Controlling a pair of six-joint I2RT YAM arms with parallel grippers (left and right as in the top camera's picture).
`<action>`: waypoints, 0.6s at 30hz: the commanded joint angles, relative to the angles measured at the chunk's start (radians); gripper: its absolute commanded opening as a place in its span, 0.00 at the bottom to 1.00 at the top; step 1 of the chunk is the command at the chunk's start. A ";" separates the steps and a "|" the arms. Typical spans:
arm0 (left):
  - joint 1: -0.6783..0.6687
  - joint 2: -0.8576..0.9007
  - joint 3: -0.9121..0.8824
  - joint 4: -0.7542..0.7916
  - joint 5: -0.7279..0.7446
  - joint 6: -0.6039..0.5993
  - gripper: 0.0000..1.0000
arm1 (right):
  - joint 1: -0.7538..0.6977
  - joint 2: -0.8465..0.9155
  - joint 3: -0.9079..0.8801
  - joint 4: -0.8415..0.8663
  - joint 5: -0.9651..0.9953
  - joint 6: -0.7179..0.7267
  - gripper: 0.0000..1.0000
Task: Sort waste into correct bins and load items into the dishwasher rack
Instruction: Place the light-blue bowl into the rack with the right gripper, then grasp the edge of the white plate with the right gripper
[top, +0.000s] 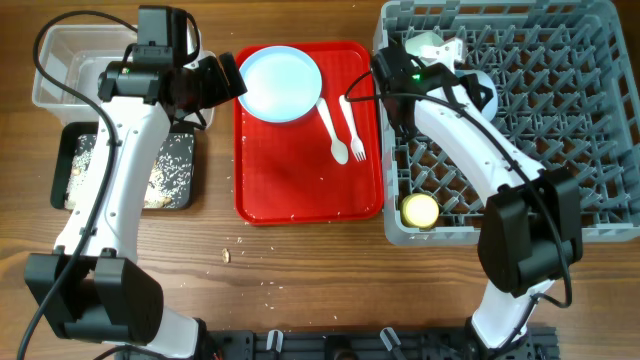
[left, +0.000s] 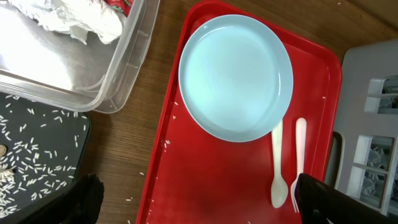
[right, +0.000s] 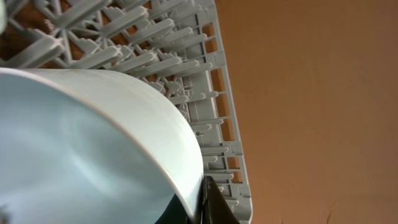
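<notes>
Because the bowl (right: 93, 143) fills the lower left of the right wrist view, the right gripper (right: 199, 208) pinching its rim over the rack (right: 211, 124) barely shows. The left gripper (left: 205, 199) hangs spread wide by the plate (left: 236, 74), fingers cut off.

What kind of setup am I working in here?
Probably a tabletop dish-clearing station: a grey dishwasher rack receiving a bowl, a red tray with plate and cutlery, a clear tub and black tray of waste, on a wooden table.

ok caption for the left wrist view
Blue plate, spoon and fork on the red tray, beside the clear tub holding tissue.
</notes>
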 joint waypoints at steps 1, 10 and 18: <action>0.001 -0.003 0.008 0.002 -0.010 0.008 1.00 | 0.019 0.024 -0.002 -0.008 -0.128 -0.035 0.05; 0.001 -0.003 0.008 0.002 -0.010 0.008 1.00 | 0.126 0.017 -0.002 -0.077 -0.222 -0.034 0.73; 0.001 -0.003 0.008 0.002 -0.010 0.008 1.00 | 0.147 -0.003 0.142 -0.053 -0.405 -0.031 0.87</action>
